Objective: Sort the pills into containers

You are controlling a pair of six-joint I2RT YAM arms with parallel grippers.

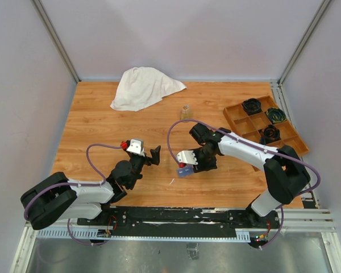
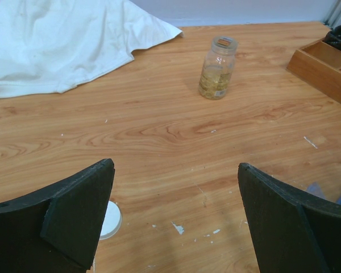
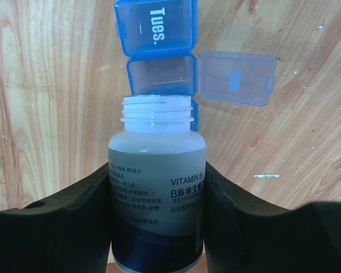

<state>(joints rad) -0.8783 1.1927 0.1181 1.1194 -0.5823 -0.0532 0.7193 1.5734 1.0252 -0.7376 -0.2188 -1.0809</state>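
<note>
Right claw (image 3: 156,176) is clamped on a white vitamin bottle (image 3: 157,170), one finger on each side of the label. The cap is off and the mouth is open. From the wrist view the neck points at the blue pill organizer (image 3: 159,51), which lies flat on the table (image 1: 102,131). The bottle's rim sits just over the near edge of the open compartment (image 3: 161,77). That compartment's lid (image 3: 234,78) is flipped out to the side. The next cell up, marked "Tues." (image 3: 156,25), is closed. Can't tell whether any pills are in the open cell or in the bottle.

In the top view the organizer (image 1: 184,171) is near the table's middle, directly under the right claw (image 1: 188,162).

Left claw (image 2: 176,170) is spread wide, holding nothing, and is held level well above bare wood to the left of the organizer. In the top view it is at (image 1: 149,153). A white cap (image 2: 109,220) lies on the table just beside its left finger.

Further back are a small glass jar (image 2: 217,68), upright, and a crumpled white cloth (image 1: 145,86) at the far left. A wooden divided tray (image 1: 247,122) is at far right, with black items (image 1: 252,106) in some cells.
</note>
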